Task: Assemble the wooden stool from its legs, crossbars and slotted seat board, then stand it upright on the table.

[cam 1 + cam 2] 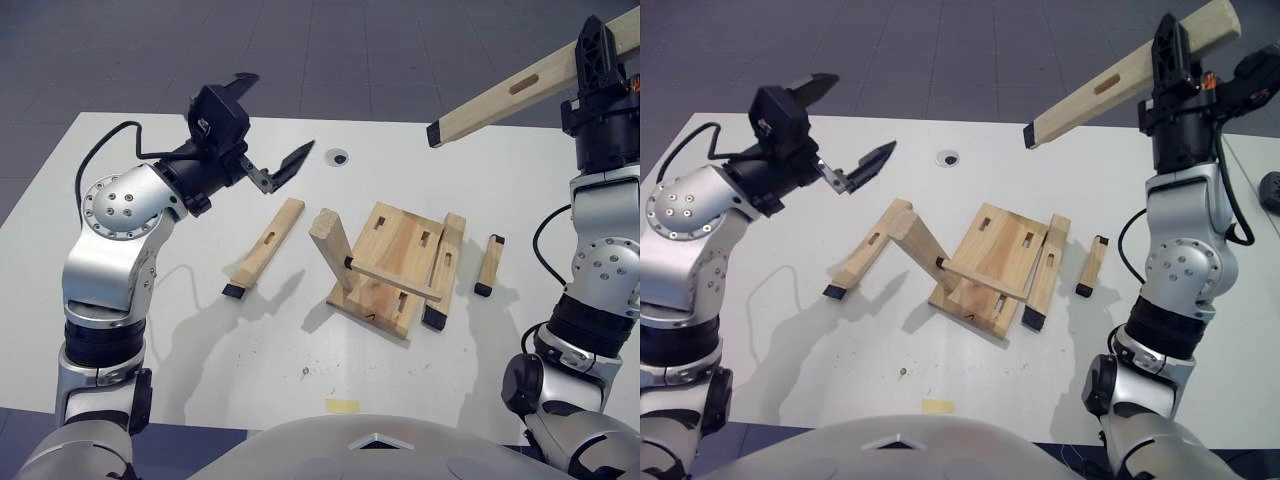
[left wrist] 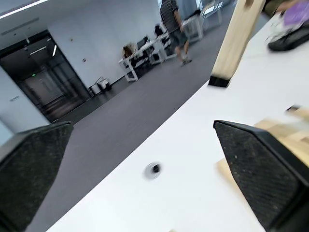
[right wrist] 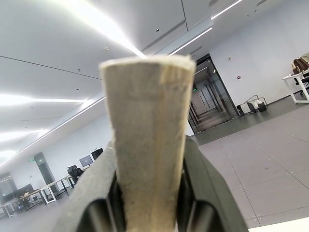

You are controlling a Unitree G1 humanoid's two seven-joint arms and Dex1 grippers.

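Wooden and black-capped, the raised leg [image 1: 1100, 88] slants high over the right side of the white surface [image 1: 480, 370], with the right gripper [image 1: 1168, 62] clamped on it near its uncapped end. The left gripper [image 1: 275, 115] hangs above the far left of the surface, fingers spread wide and empty. The slotted seat board [image 1: 400, 245] lies mid-surface. A tilted leg [image 1: 333, 245] rises at its left edge, with a long crossbar [image 1: 395, 280] running from it across the board. A flat leg [image 1: 445, 270] lies against the board's right side, with a short crossbar [image 1: 489, 265] just beyond. A loose leg [image 1: 265, 248] lies apart on the left.
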